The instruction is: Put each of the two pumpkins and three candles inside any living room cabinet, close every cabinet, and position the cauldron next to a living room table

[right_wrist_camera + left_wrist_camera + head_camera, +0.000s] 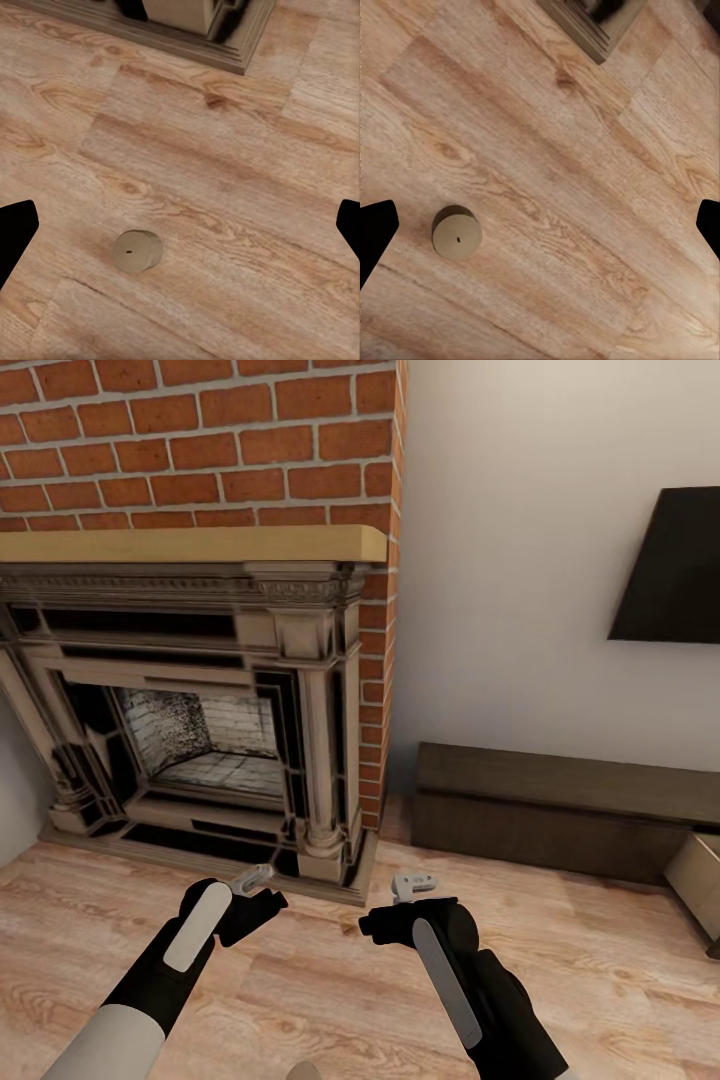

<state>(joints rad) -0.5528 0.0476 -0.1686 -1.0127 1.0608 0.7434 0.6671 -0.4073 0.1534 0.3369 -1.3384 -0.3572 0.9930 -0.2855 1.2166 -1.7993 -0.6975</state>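
One short round pale candle [457, 232] stands on the wood floor, seen from above between and below both arms. It also lies in the right wrist view as the candle [137, 250] and peeks in at the head view's bottom edge as the candle [303, 1071]. My left gripper [250, 882] hovers open above the floor, fingers [375, 232] spread wide with nothing between them. My right gripper [413, 883] is open too, fingers [15, 236] far apart and empty. The long low dark-brown cabinet [560, 800] stands against the wall at the right. The pumpkins and the cauldron are out of view.
A brick fireplace [200, 740] with a stone surround and wooden mantel rises straight ahead; its base plinth [187, 45] is close to the grippers. A pale drawer [700, 875] juts out of the cabinet at the far right. A dark screen [670, 570] hangs on the wall.
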